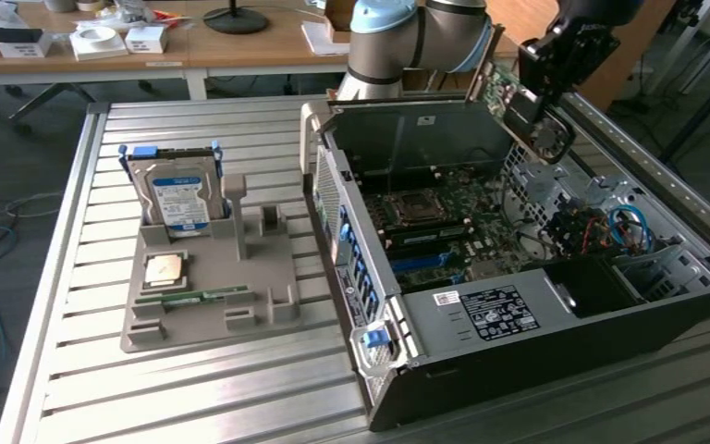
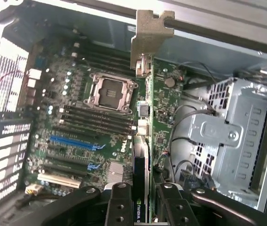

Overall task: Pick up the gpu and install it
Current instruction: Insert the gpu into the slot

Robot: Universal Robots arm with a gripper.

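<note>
Aloft, gripper point(image 2: 142, 207) tight on the gpu point(image 2: 141, 169) above the open case point(image 1: 577, 342), the card's gripped end in sight.

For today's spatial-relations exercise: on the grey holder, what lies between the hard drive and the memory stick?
A square tan chip lies flat between the hard drive and the memory stick, in the exterior view.

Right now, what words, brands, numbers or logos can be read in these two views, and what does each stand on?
"DELL": white print on the motherboard, faint, so only likely.
Green logo on the gpu: too blurred to read.
Black case label: print too small to read.
White case sticker: too small to read.
Blue drive label: too small to read.
</note>
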